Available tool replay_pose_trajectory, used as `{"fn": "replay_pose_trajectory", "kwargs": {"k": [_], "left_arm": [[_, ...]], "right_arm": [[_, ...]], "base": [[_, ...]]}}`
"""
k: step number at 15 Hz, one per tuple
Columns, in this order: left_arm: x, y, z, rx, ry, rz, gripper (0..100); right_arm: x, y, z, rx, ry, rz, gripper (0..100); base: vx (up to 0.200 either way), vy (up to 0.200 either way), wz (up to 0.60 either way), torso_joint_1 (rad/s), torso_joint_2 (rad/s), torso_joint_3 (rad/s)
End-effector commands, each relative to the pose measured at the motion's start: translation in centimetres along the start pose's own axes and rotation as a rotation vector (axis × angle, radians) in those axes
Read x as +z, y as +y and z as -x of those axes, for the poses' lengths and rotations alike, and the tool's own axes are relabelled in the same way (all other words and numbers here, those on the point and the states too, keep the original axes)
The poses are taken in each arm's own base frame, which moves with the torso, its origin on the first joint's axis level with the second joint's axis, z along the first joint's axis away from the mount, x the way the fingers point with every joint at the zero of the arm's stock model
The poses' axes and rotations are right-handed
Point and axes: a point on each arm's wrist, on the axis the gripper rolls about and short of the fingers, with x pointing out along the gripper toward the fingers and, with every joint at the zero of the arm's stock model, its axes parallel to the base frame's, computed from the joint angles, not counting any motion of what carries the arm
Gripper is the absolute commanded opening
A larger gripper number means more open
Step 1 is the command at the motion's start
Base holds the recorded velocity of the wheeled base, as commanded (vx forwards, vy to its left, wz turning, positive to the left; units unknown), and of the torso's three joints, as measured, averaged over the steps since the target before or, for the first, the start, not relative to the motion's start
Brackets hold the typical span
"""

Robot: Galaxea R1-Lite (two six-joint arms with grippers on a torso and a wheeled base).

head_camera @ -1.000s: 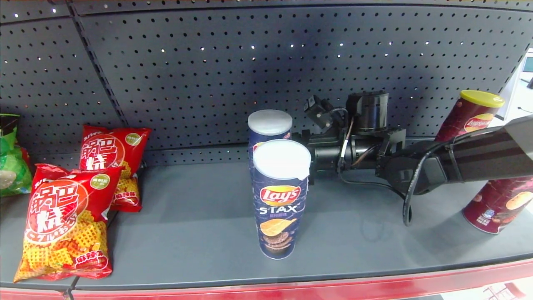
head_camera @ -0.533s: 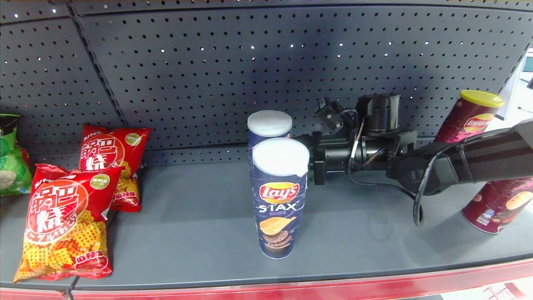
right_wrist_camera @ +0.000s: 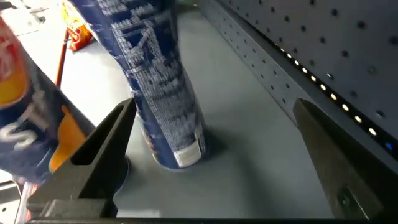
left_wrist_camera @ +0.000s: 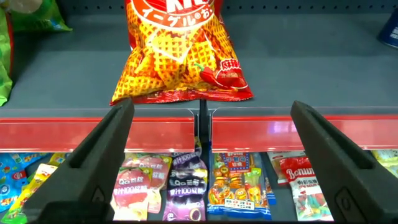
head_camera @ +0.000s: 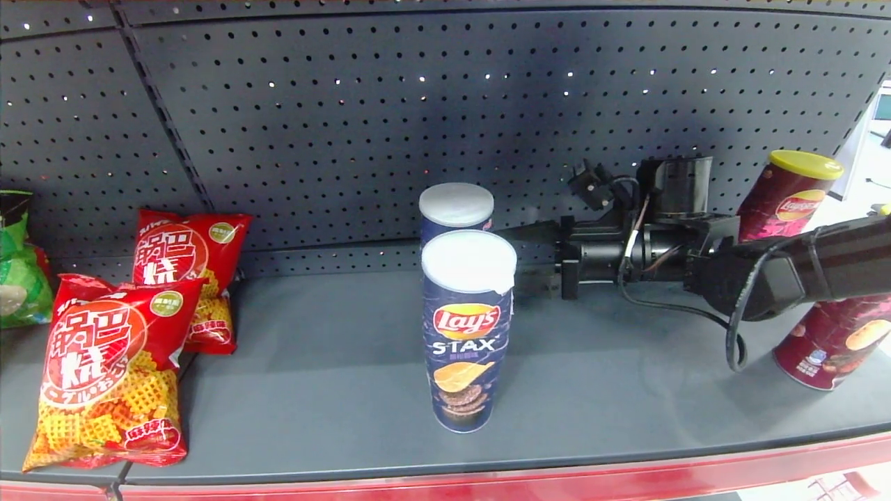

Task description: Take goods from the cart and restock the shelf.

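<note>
Dark grey pegboard back panel (head_camera: 334, 118), light glinting through holes; red front rail (head_camera: 487, 483).

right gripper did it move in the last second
Yes. The right gripper has drawn back toward the robot's right, away from the rear blue can and nearer the yellow-lidded red can. Its jaws stand open.

Logo badge and white lettering on front blue can (head_camera: 468, 334), white characters on front red bag (head_camera: 104, 376)

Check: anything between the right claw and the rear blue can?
Nothing visible. The open right claw sits beside the rear can with just bare shelf between; the front can stands nearer the shelf edge, off that line.
</note>
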Motion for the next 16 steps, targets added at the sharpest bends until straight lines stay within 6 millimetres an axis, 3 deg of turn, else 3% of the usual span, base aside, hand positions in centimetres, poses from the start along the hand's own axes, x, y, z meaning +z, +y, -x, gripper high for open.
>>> {"fn": "replay_pose_trajectory", "kwargs": {"k": [1, 10, 16], "left_arm": [[0.0, 0.0, 0.0, 0.000, 0.001, 0.000, 100], [0.0, 0.0, 0.0, 0.000, 0.001, 0.000, 100], [0.0, 0.0, 0.0, 0.000, 0.001, 0.000, 100]], "right_arm": [[0.4, 0.2, 1.2, -0.020, -0.006, 0.005, 100], [0.1, 1.5, 2.1, -0.017, 0.008, -0.013, 100], [-0.6, 3.3, 4.8, -0.016, 0.022, -0.042, 100]], "base": [[0.000, 0.000, 0.00, 0.000, 0.00, 0.000], [0.000, 0.000, 0.00, 0.000, 0.00, 0.000], [0.000, 0.000, 0.00, 0.000, 0.00, 0.000]]}}
